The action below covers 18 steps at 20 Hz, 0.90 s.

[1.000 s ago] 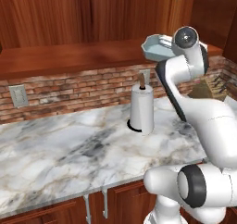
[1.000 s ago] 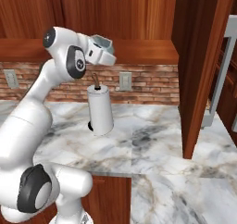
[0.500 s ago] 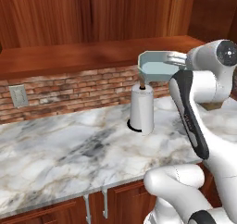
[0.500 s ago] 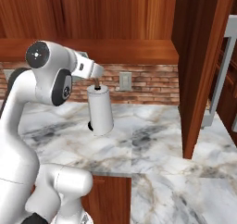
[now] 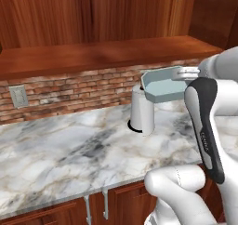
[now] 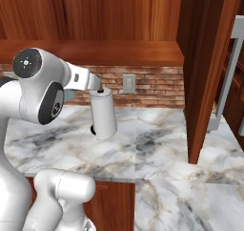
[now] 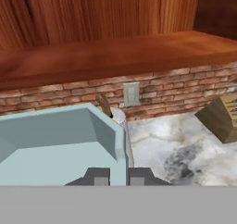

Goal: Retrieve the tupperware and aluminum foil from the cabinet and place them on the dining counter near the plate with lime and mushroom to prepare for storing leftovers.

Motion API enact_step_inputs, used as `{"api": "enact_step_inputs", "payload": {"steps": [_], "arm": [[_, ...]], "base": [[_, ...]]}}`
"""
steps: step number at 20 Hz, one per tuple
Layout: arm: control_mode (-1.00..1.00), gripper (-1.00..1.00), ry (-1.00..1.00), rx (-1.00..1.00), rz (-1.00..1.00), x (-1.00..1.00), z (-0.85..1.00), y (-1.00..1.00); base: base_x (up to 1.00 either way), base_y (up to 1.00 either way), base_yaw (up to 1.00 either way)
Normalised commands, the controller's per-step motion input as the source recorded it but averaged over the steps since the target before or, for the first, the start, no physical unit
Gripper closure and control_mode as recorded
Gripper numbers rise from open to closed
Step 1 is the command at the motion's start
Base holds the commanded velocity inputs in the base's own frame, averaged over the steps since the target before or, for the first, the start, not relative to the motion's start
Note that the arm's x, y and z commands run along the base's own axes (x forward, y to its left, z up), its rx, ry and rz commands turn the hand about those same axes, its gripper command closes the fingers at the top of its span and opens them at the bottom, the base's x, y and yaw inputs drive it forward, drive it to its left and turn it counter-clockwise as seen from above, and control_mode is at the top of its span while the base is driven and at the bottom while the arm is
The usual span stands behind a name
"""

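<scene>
The fingers (image 7: 118, 176) pinch the near rim of the pale blue tupperware (image 7: 55, 144), held in the air just in front of the white paper towel roll (image 5: 142, 110) on the marble table (image 5: 69, 149). The tupperware looks light, stiff and smooth-walled, so this thin rim grip could slip if tilted.

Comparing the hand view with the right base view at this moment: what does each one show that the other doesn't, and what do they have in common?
Hand view alone: the gripper shut on the wall of the light blue tupperware, whose open inside faces the camera, and a wooden block on the counter at right.

Right base view alone: the open wooden cabinet door hanging above the counter at right.

Both: the white paper towel roll, the brick backsplash with its outlet, the marble counter and the wooden shelf.
</scene>
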Motion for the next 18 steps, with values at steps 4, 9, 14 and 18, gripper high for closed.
{"api": "enact_step_inputs", "payload": {"steps": [4,9,14,18], "arm": [[-1.00,1.00,0.00,0.00,0.00,0.00,0.00,0.00],[1.00,1.00,0.00,0.00,0.00,-0.02,0.00,0.00],[1.00,1.00,0.00,0.00,0.00,0.00,0.00,0.00],[1.00,1.00,0.00,0.00,0.00,0.00,0.00,0.00]], "base": [[0.00,0.00,0.00],[-0.66,-0.01,0.01],[-1.00,0.05,0.22],[-1.00,0.32,0.46]]}}
